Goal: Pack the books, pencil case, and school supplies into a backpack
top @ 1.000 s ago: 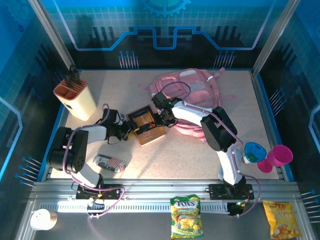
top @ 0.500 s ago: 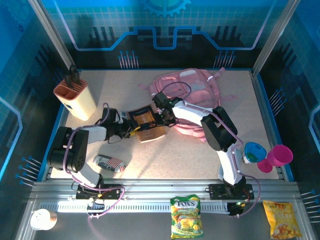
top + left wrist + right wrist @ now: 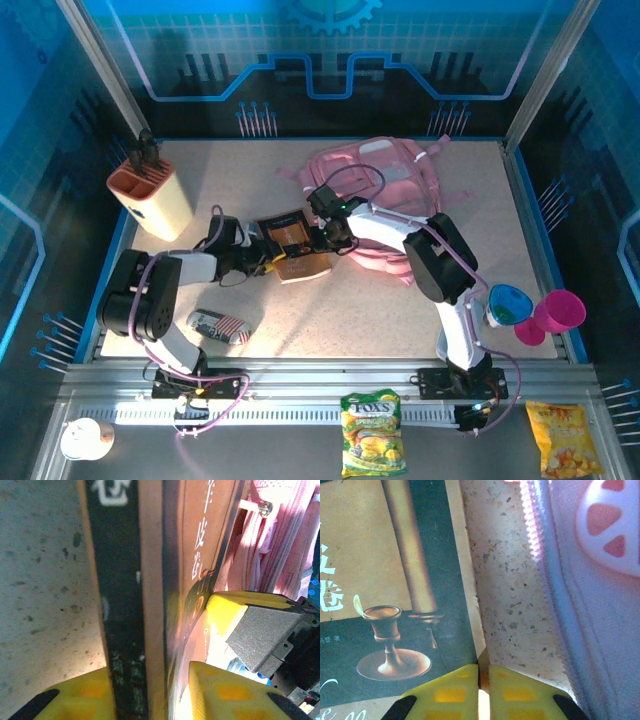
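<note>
The books point(image 3: 292, 247), a thin stack with a dark brown-black cover on top, lie tilted at the table's middle, just left of the pink backpack point(image 3: 385, 185). My left gripper point(image 3: 262, 258) is shut on the stack's left edge. In the left wrist view the dark spine point(image 3: 117, 605) stands between my yellow fingers point(image 3: 220, 692). My right gripper point(image 3: 322, 238) pinches the dark cover's corner point(image 3: 420, 605) from the backpack side, beside the pink zipper edge point(image 3: 555, 580). The pencil case point(image 3: 220, 325) lies near the left arm's base.
A beige holder with an orange top point(image 3: 152, 195) stands at the back left. A blue cup point(image 3: 507, 303) and a pink cup point(image 3: 560, 313) sit at the right edge. Two snack bags point(image 3: 371, 432) point(image 3: 563, 438) lie on the front rail.
My left gripper has narrowed onto the books' edge. The stack has shifted slightly back toward the backpack, and its dark cover now rides higher than the book under it.
</note>
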